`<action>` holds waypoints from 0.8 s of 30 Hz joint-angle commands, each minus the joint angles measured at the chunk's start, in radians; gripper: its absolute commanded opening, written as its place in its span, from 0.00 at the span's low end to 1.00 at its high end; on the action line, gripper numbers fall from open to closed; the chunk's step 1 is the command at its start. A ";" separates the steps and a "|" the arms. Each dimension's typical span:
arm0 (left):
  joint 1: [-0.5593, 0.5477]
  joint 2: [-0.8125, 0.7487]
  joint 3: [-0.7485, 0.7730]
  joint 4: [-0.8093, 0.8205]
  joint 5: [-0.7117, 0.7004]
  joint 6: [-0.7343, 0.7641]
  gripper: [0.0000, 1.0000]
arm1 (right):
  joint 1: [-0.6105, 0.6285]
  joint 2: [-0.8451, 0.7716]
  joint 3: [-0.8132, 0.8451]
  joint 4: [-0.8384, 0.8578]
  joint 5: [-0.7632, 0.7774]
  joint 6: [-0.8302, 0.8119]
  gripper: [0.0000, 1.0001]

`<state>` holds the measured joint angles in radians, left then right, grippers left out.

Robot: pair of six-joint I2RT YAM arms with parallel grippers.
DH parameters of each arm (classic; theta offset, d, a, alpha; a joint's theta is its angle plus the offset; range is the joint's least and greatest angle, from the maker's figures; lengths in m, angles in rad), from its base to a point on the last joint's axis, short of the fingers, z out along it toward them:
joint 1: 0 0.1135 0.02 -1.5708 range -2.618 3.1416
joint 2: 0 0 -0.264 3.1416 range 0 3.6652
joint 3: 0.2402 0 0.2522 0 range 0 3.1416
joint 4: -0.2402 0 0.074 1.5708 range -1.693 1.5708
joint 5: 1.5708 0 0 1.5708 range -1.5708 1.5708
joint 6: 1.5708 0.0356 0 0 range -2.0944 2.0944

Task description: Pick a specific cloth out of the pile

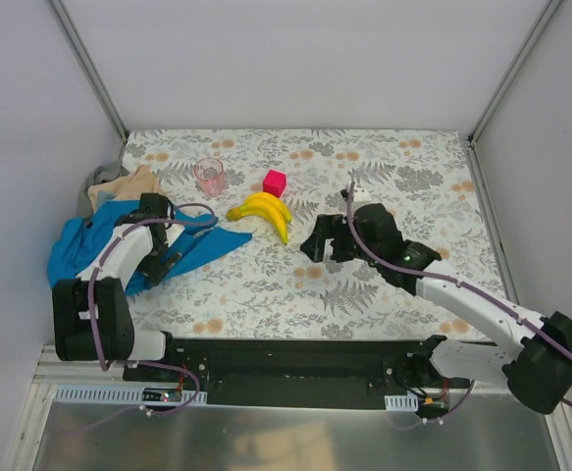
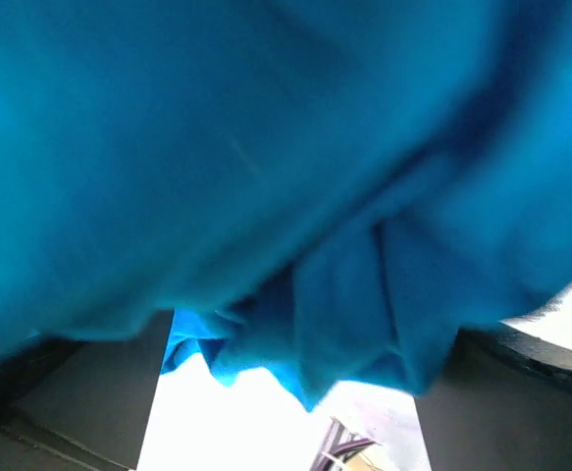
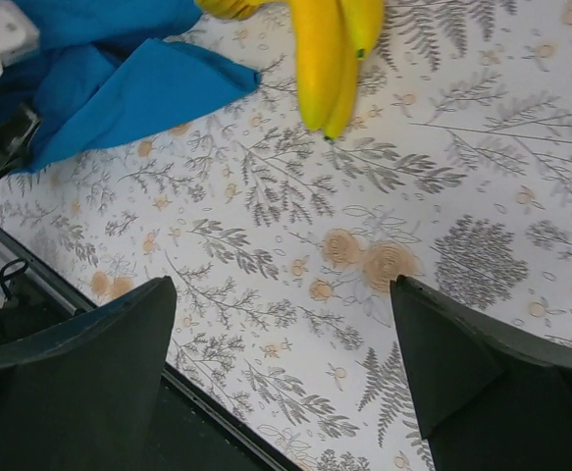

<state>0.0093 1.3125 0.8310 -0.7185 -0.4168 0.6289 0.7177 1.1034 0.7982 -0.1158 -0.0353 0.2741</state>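
Soft, limp mid-grey fabric cloth [image 1: 96,179] at the far edge of the mostly-blue pile [image 1: 78,247] suits a fold pinch; left gripper [image 1: 169,257] and right gripper [image 3: 284,287] gape apart.

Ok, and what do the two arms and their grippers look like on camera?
The left arm and right arm have white links between black joints and blocky black bases, with a purplish cable along each. The left gripper and right gripper are matte black with broad wedge-shaped fingers.

Top cam looks down from behind over the whole table [image 1: 364,294]; left wrist cam is jammed against the pile [image 2: 266,147]; right wrist faces down close, sharing bananas [image 3: 320,59] and pile edge with top.
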 commanded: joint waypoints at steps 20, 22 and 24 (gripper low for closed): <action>0.136 0.082 0.910 0.333 -0.115 0.156 0.00 | 0.342 0.410 0.395 -0.008 -0.003 -0.067 0.99; 0.142 0.141 0.912 0.430 -0.154 0.209 0.00 | 0.356 0.446 0.427 -0.008 -0.003 -0.072 0.99; 0.164 0.217 0.922 0.433 -0.158 0.209 0.00 | 0.371 0.484 0.466 -0.012 -0.006 -0.069 0.99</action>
<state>0.1406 1.4269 1.7142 -0.4789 -0.4931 0.7609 1.0634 1.5360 1.1736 -0.1318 -0.0387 0.2234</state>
